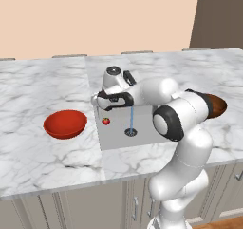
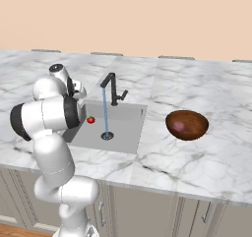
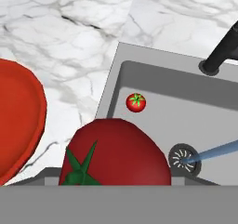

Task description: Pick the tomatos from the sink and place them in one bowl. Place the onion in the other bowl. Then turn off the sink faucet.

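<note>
One dark red tomato with a green top [image 3: 116, 153] fills your hand view's bottom, gripped in the jaws; another small bright tomato [image 3: 135, 102] lies mid-frame in the grey sink [image 3: 195, 121].

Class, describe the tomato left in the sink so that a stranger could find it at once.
Find the grey sink in the marble counter. On its floor, left of the drain, lies the tomato: small, bright red, green-topped, and the only loose thing in the basin.
</note>
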You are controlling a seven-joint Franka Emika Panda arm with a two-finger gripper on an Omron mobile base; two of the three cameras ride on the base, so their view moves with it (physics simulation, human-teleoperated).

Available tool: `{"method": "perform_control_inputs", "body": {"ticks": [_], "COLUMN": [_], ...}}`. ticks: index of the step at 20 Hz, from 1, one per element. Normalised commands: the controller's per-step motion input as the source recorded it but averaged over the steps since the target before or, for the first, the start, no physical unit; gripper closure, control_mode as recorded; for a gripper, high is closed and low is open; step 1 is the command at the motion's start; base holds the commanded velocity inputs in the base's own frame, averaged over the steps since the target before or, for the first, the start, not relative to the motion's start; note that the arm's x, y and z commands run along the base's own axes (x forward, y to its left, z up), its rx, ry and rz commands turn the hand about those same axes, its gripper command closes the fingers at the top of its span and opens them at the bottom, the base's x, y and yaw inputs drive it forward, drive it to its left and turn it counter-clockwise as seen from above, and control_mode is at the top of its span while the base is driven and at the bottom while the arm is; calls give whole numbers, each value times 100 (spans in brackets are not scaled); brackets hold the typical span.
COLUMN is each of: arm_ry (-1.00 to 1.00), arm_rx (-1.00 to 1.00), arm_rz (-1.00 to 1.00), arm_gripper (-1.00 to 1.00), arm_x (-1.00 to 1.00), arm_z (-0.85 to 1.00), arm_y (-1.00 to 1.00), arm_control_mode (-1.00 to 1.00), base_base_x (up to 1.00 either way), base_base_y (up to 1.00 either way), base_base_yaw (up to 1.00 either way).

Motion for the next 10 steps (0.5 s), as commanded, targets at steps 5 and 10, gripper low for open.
{"method": "perform_control_inputs", "body": {"ticks": [5, 10], "arm_ry": [0, 4], "arm_rx": [0, 0], "arm_rz": [3, 1], "arm_gripper": [100, 100], "arm_x": [-22, -9], "arm_z": [-1, 0], "arm_y": [56, 66], "arm_control_mode": [-100, -100], "base_base_x": [0, 0], "base_base_y": [0, 0], "base_base_yaw": [0, 0]}}
